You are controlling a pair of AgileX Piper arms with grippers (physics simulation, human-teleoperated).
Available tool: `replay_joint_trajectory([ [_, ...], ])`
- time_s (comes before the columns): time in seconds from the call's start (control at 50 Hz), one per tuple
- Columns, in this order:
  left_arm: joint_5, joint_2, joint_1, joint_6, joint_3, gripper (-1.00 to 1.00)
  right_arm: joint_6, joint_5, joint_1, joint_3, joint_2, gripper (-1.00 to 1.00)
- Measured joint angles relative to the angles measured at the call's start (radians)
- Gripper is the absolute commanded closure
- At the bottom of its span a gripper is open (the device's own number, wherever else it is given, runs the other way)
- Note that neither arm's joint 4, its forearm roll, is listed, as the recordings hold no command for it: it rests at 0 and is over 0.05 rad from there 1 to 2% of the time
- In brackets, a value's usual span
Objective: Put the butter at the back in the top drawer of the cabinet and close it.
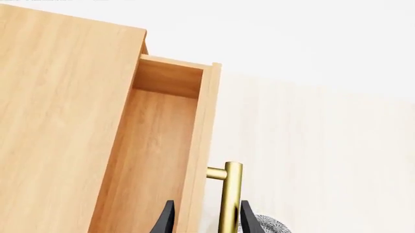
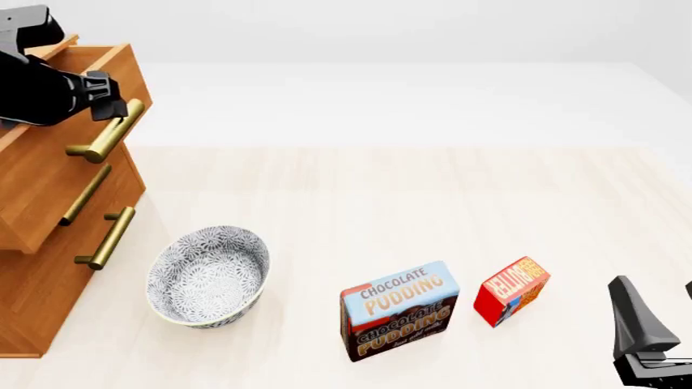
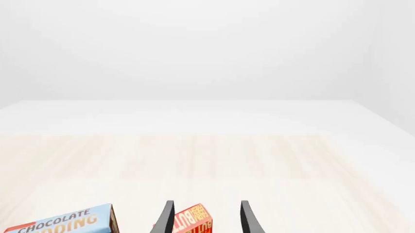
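My left gripper (image 1: 206,221) is up at the cabinet (image 2: 44,267), its two black fingers either side of the brass bar handle (image 1: 232,194) of the top drawer (image 1: 162,145). The fingers sit close to the bar, one on the drawer-front side and one on the outer side, but I cannot tell whether they are actually pressing on it. The drawer is pulled out, and the left wrist view shows its light wood interior. In the front view my left arm (image 2: 44,89) comes in over the cabinet's top at the far left of the table (image 2: 433,194).

The butter (image 2: 511,290) stands on the table near the front right, a small red and orange box with white lettering, just beside the larger Chocolate Pudding box (image 2: 398,309) on its left; the two stand apart. A patterned grey-and-white bowl (image 2: 207,277) sits left of them, in front of the cabinet's lower drawers.

My right gripper (image 3: 206,218) is low at the front right corner, fingers spread. The butter shows between them in the right wrist view, but in the front view the gripper is beside the box and apart from it.
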Motion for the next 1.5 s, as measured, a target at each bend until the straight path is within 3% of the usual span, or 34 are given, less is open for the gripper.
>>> replay_joint_trajectory([
  [1.5,-0.063,0.007,-0.163,0.058,0.014,-1.0,0.0,0.0,0.0,0.0,0.0,-1.0],
])
